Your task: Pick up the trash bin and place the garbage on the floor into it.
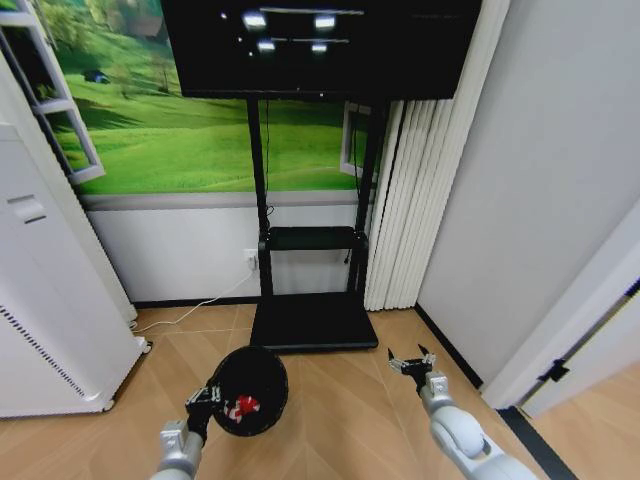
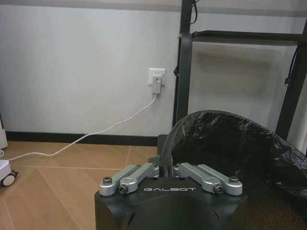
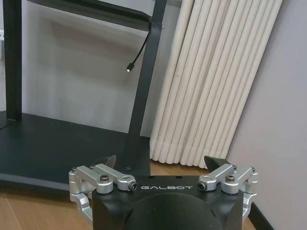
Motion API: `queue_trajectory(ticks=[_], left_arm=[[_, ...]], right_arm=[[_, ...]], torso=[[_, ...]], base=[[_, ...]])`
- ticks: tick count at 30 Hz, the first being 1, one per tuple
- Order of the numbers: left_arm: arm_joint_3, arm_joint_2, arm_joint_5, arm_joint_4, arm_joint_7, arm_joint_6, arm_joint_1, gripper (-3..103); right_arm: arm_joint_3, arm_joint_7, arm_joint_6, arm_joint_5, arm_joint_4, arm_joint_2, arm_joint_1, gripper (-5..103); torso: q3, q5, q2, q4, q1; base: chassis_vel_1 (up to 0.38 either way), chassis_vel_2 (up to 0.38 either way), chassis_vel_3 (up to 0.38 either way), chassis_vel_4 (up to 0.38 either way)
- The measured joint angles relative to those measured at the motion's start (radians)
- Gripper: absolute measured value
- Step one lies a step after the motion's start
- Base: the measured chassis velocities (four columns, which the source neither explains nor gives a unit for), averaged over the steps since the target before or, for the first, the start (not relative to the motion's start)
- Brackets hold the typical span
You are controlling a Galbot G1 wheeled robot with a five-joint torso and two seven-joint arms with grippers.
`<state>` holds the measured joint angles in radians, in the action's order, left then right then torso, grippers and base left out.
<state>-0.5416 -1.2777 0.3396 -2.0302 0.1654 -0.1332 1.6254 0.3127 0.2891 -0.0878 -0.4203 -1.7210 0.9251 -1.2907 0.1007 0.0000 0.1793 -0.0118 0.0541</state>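
The black TV stand (image 1: 312, 322) with its flat base plate sits against the white wall, and everything else can be placed from it. Just in front of the base's near-left corner, the trash bin (image 1: 248, 391) is lifted off the wooden floor (image 1: 340, 400), tilted so its mouth faces the head camera; a black bag lines it, and a red-and-white piece of garbage (image 1: 243, 406) lies inside. The left gripper (image 1: 203, 403) has its fingers closed together on the bin's rim, on the left side; in the left wrist view the gripper (image 2: 165, 168) pinches the rim of the bin (image 2: 230, 143), the stand's upright rising just behind it. To the stand's near-right corner, the right gripper (image 1: 411, 362) hovers above the floor with its fingers spread wide and nothing between them; its wrist view shows the gripper (image 3: 163, 162) facing the base plate, with white curtain folds (image 3: 211, 81) beside the upright. A white power cord (image 2: 96, 136) runs along the floor left of the stand.
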Motion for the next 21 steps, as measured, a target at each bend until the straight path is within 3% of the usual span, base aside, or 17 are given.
queue_trajectory(ticks=[10,18,21], left_arm=[[0.005,-0.009,-0.006,-0.001,-0.002,0.0,-0.002,7],[0.001,-0.01,-0.007,-0.001,-0.003,0.002,0.006,7],[-0.001,-0.009,-0.007,-0.001,-0.004,0.003,0.007,7]], right_arm=[[0.013,-0.008,0.011,0.008,-0.001,0.001,-0.011,100],[0.009,-0.044,0.097,0.011,0.021,0.011,-0.005,100],[0.013,-0.091,0.126,0.047,0.033,0.014,-0.009,100]], torso=[[0.0,0.0,0.0,0.0,0.0],[0.0,-0.0001,0.0,0.0001,0.0],[0.0,-0.0001,0.0,0.0,0.0]], base=[[0.0,0.0,0.0,0.0],[0.0,0.0,0.0,0.0],[0.0,0.0,0.0,0.0]])
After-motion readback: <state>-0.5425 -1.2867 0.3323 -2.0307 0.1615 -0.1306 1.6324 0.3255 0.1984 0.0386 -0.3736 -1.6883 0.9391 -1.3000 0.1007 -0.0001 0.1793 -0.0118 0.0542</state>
